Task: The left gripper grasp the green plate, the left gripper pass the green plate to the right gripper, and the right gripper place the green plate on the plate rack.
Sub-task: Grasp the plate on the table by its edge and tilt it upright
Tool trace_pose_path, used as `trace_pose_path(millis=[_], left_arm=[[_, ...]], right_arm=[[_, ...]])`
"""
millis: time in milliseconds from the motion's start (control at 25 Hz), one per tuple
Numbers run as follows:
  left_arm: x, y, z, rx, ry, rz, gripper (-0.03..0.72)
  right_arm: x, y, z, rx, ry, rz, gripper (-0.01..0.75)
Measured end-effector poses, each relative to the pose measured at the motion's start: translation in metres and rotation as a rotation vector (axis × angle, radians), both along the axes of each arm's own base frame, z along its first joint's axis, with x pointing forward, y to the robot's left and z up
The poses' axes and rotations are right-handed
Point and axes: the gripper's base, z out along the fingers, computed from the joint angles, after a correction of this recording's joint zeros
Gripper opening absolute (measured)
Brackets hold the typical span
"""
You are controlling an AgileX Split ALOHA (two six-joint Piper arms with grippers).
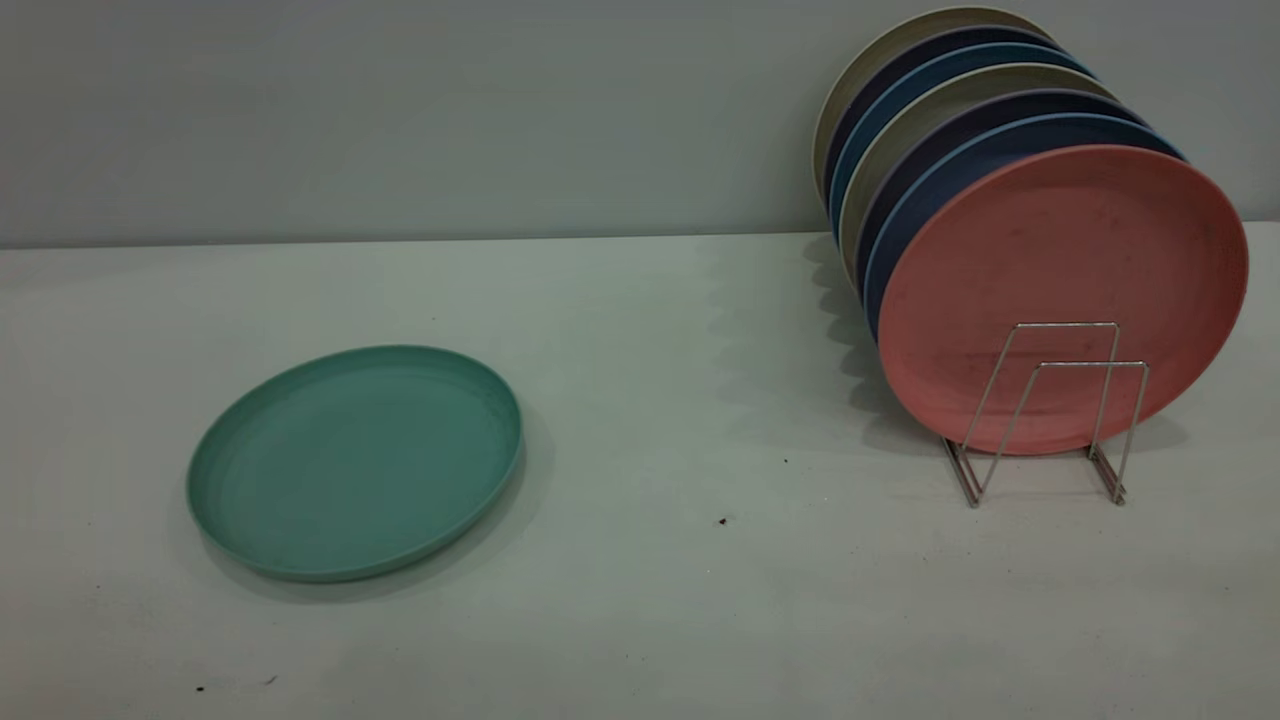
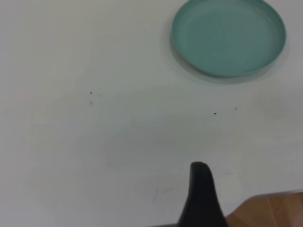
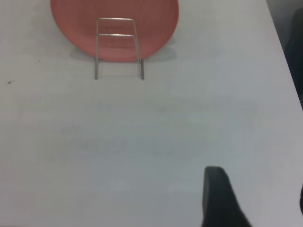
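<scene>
Green plate [image 1: 354,462] lain flat on the table [image 1: 700,600] at left, plate rack [image 1: 1050,410] at right loaded with upright plates, pink plate [image 1: 1060,290] nearest, left gripper [image 2: 201,198] and right gripper [image 3: 220,198] glimpsed as single fingers, left jaw open, right jaw part open.

Green plate [image 1: 355,460] flat, well apart from plate rack [image 1: 1050,410]

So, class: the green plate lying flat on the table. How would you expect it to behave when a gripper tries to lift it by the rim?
The green plate looks stiff, so it probably won't flex. It lies flat on the table with a shallow raised rim, so a jaw likely has to slide under the edge, and it may skid first. Its matte surface suggests light plastic, probably not fragile.
</scene>
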Motion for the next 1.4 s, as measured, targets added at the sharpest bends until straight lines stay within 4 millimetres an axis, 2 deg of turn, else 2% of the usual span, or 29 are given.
trace_pose_path(millis=[480, 680, 760, 840, 960, 1120, 1240, 1400], left_arm=[[0.0, 0.0, 0.001, 0.012, -0.006, -0.009, 0.582], [0.007, -0.004, 0.016, -0.022, -0.173, -0.032, 0.582], [0.014, -0.005, 0.021, -0.069, -0.182, -0.019, 0.582], [0.026, -0.005, 0.022, -0.105, -0.125, 0.004, 0.582], [0.057, -0.005, 0.021, -0.125, 0.009, 0.026, 0.582], [0.102, -0.008, 0.013, -0.194, 0.158, 0.041, 0.582], [0.136, -0.013, 0.001, -0.267, 0.243, 0.04, 0.582], [0.173, -0.016, -0.018, -0.306, 0.296, 0.02, 0.582]], right_arm=[[0.0, 0.0, 0.0, -0.007, 0.0, 0.001, 0.419], [0.0, -0.001, 0.002, -0.014, -0.011, 0.002, 0.419], [0.0, 0.0, 0.007, -0.025, -0.057, 0.01, 0.419], [0.004, 0.001, 0.015, -0.029, -0.136, 0.029, 0.419], [0.019, 0.004, 0.028, -0.023, -0.215, 0.06, 0.422], [0.049, 0.006, 0.032, -0.041, -0.163, 0.121, 0.466], [0.073, 0.008, 0.031, -0.034, -0.108, 0.159, 0.501], [0.104, 0.011, 0.026, -0.011, -0.04, 0.204, 0.512]])
